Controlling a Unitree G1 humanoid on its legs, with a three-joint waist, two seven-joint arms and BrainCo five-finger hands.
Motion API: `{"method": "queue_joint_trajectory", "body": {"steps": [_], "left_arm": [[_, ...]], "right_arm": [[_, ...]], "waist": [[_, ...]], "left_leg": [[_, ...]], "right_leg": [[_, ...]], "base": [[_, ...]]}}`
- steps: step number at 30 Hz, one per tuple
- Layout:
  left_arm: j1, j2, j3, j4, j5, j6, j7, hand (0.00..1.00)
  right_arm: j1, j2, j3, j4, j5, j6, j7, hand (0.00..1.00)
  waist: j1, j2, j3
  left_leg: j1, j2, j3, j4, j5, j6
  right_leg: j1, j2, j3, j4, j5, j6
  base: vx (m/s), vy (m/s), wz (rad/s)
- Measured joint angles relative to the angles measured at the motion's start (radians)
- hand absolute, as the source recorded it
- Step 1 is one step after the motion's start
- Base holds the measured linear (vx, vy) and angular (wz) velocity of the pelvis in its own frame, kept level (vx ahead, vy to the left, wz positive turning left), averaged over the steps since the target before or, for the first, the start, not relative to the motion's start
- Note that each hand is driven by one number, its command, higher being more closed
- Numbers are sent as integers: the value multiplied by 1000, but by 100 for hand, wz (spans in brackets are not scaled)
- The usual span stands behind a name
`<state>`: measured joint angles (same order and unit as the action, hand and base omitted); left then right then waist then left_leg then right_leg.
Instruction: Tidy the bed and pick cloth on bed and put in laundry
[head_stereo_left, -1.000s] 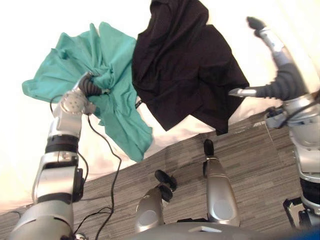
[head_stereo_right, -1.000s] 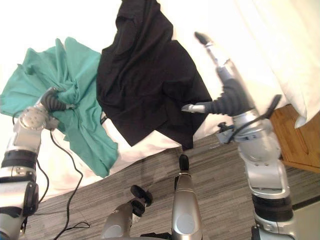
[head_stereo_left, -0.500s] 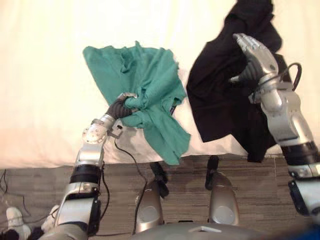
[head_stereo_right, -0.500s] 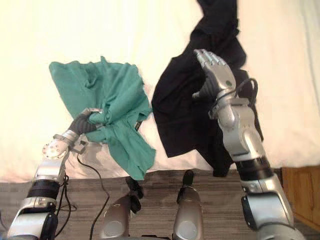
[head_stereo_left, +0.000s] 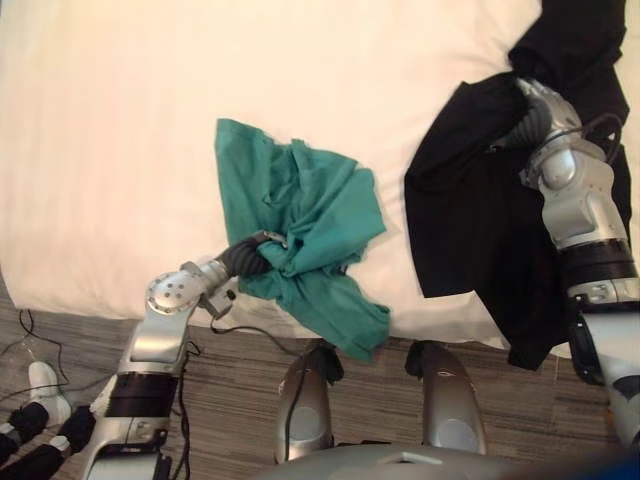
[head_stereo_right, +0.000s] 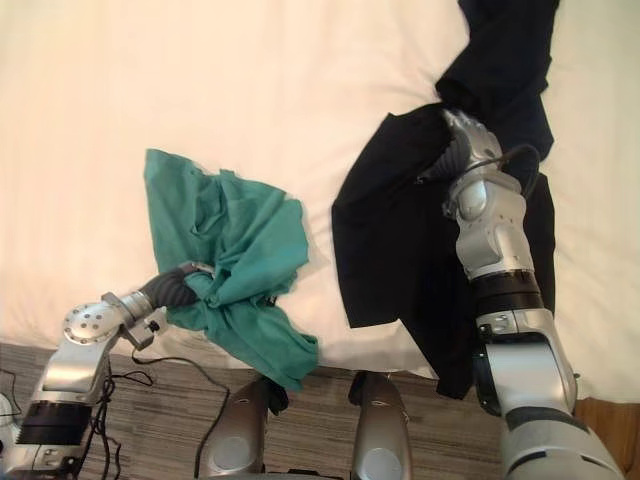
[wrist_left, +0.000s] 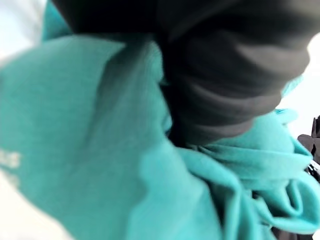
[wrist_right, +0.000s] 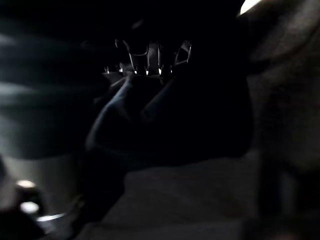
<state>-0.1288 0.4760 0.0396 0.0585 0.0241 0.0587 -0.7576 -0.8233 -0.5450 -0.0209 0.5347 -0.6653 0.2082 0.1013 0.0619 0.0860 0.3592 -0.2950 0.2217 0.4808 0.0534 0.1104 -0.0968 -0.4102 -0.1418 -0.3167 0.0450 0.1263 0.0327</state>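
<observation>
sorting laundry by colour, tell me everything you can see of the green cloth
The green cloth is soft, thin-looking teal fabric, crumpled into folds. It lies on the white bed near the front edge, with one end hanging down over that edge. The left hand is buried in its bunched middle. It lies apart from the black cloth, with bare sheet between them.

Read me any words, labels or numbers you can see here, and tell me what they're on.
No text can be read.
Faint pale marks on the green cloth, seen in the left wrist view: too blurred to read.
Nothing printed shows on the black cloth or the bed.
</observation>
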Motion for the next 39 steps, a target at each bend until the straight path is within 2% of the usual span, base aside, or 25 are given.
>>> {"method": "queue_joint_trajectory", "body": {"steps": [2, 3, 5, 7, 8, 10, 12, 13, 15, 16, 19, 21, 25, 27, 29, 32, 34, 37, 38, 39], "left_arm": [[2, -7, -2, 0, 1, 16, 0, 100], [1, -18, 0, 1, 1, 17, 11, 100], [-13, -39, -5, 26, 2, 19, 26, 100], [-46, -65, -23, 123, 25, 45, 48, 100], [-47, -73, -24, 151, 44, 52, 56, 100], [-48, -98, -22, 253, 87, 83, 78, 100], [-48, -137, -19, 342, 101, 103, 115, 100], [-44, -169, -19, 396, 111, 127, 150, 100], [-38, -211, -19, 473, 121, 156, 197, 100], [-27, -237, -19, 513, 121, 167, 230, 100], [-8, -262, -19, 566, 119, 168, 272, 100], [1, -278, -19, 606, 124, 167, 297, 100], [16, -317, 19, 641, 166, 135, 325, 100], [40, -344, 50, 642, 182, 109, 350, 100], [63, -359, 71, 642, 192, 90, 376, 100], [85, -380, 128, 642, 193, 80, 396, 100], [92, -400, 151, 642, 193, 80, 427, 100], [95, -431, 169, 642, 184, 80, 484, 100], [95, -436, 169, 642, 181, 78, 496, 100], [90, -451, 181, 642, 181, 75, 508, 100]], "right_arm": [[1, 25, -55, 40, 75, -5, -39, 100], [6, 42, -85, 56, 132, -21, -76, 100], [43, 79, -150, 65, 209, -61, -121, 100], [139, 164, -228, 85, 350, -117, -161, 100], [177, 192, -242, 86, 393, -133, -168, 100], [324, 287, -276, 90, 500, -186, -183, 100], [439, 341, -292, 90, 555, -242, -175, 100], [521, 371, -292, 91, 578, -275, -161, 100], [637, 402, -295, 92, 585, -313, -147, 100], [710, 421, -300, 100, 585, -340, -137, 100], [784, 442, -327, 162, 584, -391, -100, 100], [816, 450, -373, 210, 584, -404, -72, 100], [871, 469, -456, 238, 584, -403, -17, 100], [897, 478, -479, 237, 584, -367, 11, 100], [926, 486, -492, 238, 579, -291, 37, 100], [1003, 497, -489, 279, 479, -88, 95, 100], [1053, 514, -493, 317, 403, 1, 94, 100], [1098, 494, -445, 351, 273, 61, 119, 100], [1106, 499, -424, 362, 247, 65, 124, 100], [1111, 508, -377, 383, 232, 67, 125, 100]], "waist": [[4, -19, -15], [4, -22, -18], [3, -23, -18], [4, -30, -22], [4, -38, -31], [3, -60, -105], [-1, -62, -133], [-5, -67, -151], [-24, -61, -183], [-40, -62, -207], [-81, -83, -242], [-107, -101, -262], [-114, -107, -271], [-118, -107, -271], [-120, -106, -271], [-120, -105, -271], [-111, -93, -276], [-114, -84, -276], [-112, -85, -277], [-111, -85, -282]], "left_leg": [[1, 1, 2, -1, -28, -2], [3, 6, 3, -4, -42, -11], [20, 7, 4, -10, -51, -10], [92, 19, 10, 3, -78, -17], [116, 23, 20, 5, -88, -20], [149, 35, 57, 35, -124, -22], [198, 41, 85, 75, -168, -18], [228, 51, 95, 118, -207, -11], [260, 63, 83, 187, -258, 5], [287, 59, 74, 199, -278, 0], [357, 7, 67, 120, -269, -20], [436, -54, 73, 0, -218, -19], [510, -98, 96, -93, -182, -15], [548, -103, 123, -123, -176, -15], [580, -107, 148, -144, -175, -16], [608, -101, 174, -155, -181, -28], [610, -97, 170, -156, -183, -31], [606, -93, 134, -156, -185, -31], [603, -88, 116, -156, -184, -30], [587, -81, 74, -156, -179, -28]], "right_leg": [[2, 1, 0, 0, -26, 4], [3, 6, 0, 0, -33, 8], [20, 10, -1, -3, -33, 7], [97, 21, 2, -13, -39, 8], [116, 25, 7, -13, -45, 9], [134, 36, 45, -12, -52, 13], [170, 36, 78, 3, -71, 24], [193, 33, 94, 27, -92, 33], [232, 24, 96, 67, -124, 47], [254, 14, 96, 85, -140, 57], [291, -22, 95, 92, -152, 78], [341, -47, 93, 59, -137, 97], [392, -63, 93, 22, -113, 109], [409, -66, 97, 21, -113, 109], [422, -62, 109, 21, -113, 108], [433, -50, 116, 21, -117, 91], [441, -46, 115, 25, -123, 81], [441, -46, 109, 51, -151, 79], [443, -45, 105, 65, -164, 77], [440, -41, 113, 93, -208, 91]], "base": [[-53, 41, 6], [-64, 29, 2], [-60, 35, 1], [-11, 28, -15], [9, 26, -39], [38, 26, -50], [71, 54, -51], [69, 77, -40], [74, 93, -13], [62, 103, 1], [31, 126, 10], [26, 116, 8], [-27, 66, -6], [-6, 11, -16], [-9, -2, -28], [-3, -34, -24], [36, -60, 1], [21, -60, 18], [34, -135, 64], [38, -142, 97]]}}
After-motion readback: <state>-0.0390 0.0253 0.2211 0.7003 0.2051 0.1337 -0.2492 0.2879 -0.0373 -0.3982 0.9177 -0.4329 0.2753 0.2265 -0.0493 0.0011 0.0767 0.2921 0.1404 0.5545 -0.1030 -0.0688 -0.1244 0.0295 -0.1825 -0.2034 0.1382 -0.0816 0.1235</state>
